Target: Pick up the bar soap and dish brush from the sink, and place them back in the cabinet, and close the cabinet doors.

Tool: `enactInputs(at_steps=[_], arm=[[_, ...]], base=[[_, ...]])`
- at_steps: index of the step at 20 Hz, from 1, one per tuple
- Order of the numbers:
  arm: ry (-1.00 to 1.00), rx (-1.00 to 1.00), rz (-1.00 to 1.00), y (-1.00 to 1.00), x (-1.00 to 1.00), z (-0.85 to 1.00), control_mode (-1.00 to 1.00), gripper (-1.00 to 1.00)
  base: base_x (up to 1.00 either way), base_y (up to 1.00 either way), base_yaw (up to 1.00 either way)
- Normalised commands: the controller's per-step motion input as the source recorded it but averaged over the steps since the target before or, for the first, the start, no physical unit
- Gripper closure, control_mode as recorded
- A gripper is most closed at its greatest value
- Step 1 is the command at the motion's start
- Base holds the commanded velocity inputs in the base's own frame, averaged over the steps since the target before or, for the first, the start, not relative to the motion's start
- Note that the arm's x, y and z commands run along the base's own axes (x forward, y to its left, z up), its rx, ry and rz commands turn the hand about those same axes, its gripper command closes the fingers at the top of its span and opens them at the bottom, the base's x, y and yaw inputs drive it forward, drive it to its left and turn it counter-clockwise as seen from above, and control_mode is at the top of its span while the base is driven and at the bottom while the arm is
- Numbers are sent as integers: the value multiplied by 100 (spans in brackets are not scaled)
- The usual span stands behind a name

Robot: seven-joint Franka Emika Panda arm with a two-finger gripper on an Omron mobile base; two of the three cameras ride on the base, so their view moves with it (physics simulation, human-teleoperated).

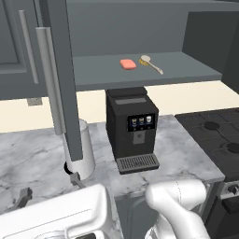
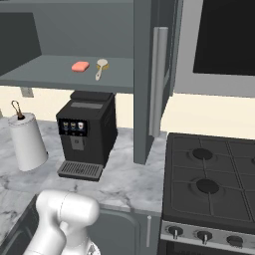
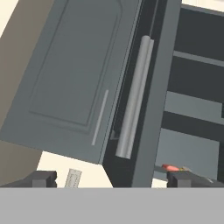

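Dark finger tips of the gripper (image 3: 111,178) stand at the bottom of the hand view, spread wide with nothing between them, pointed at the edge of the open left cabinet door (image 3: 151,87) and its long silver bar handle (image 3: 134,98). Beyond that edge lies the cabinet (image 1: 140,77) interior, where a sliver of the bar soap (image 3: 170,167) shows just above the right finger tip. From the base views the salmon soap (image 1: 128,64) rests near the middle of the grey shelf, toward its front edge, with the dish brush (image 1: 151,63) just beside it, cream head toward the back and handle angled to the front. Both things seem already put away, so the step in hand is judged to be closing the cabinet doors. The left door (image 1: 63,84) stands swung out over the marble counter (image 1: 177,158), above the paper towel roll (image 1: 81,149) and left of the coffee machine (image 1: 132,128); the other door (image 2: 147,79) also stands open near the stove (image 2: 214,179). Next, the hand probably needs to get to the outer face of the left door and push it toward the cabinet front, staying clear of the handle and the shelf.
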Motion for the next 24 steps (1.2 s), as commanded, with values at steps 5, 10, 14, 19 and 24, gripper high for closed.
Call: enactInputs(at_steps=[5, 10, 14, 19, 24], arm=[[-3, 0, 0, -2, 6, 0, -100, -100], [-1, 0, 0, -5, 5, 0, -100, -100], [0, 0, 0, -2, 11, 0, -100, -100], [0, 0, 0, -1, 14, 0, -100, -100], [0, 0, 0, 0, 20, 0, -100, -100]], base=[[0, 0, 0], [0, 0, 0], [0, 0, 0], [0, 0, 0], [0, 0, 0]])
